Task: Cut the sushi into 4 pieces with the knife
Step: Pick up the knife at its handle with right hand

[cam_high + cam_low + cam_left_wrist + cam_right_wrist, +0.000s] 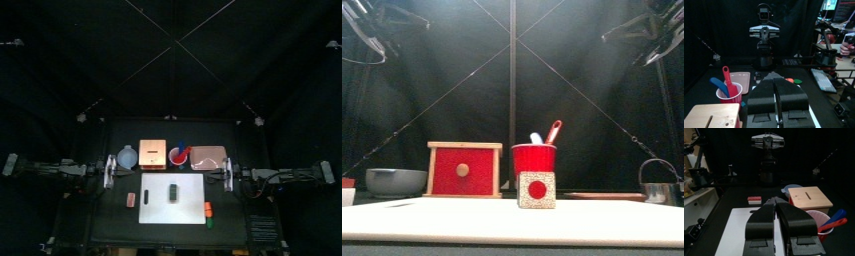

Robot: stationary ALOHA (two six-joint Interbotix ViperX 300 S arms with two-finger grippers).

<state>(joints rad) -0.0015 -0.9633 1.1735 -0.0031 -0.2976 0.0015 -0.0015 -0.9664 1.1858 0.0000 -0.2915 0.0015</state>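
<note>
The sushi roll (pixel 175 191) lies as one dark piece in the middle of the white cutting board (pixel 158 205). The front view shows its end (pixel 537 189), speckled with a red centre. Behind the board stands the red cup (pixel 179 155) holding a blue knife (pixel 719 85) and a red knife (pixel 726 79). My left gripper (pixel 110 172) rests at the board's left side and my right gripper (pixel 227 176) at its right side. Both are shut on nothing and well apart from the roll. In each wrist view the jaws hide the roll.
At the back, left to right, stand a blue-grey bowl (pixel 127 157), a wooden box with a red drawer front (pixel 464 170) and a pink tray (pixel 207 157). A pink and white toy (pixel 131 200) lies left of the board, orange and green toys (pixel 209 211) lie right of it. A metal pot (pixel 657 190) sits far right.
</note>
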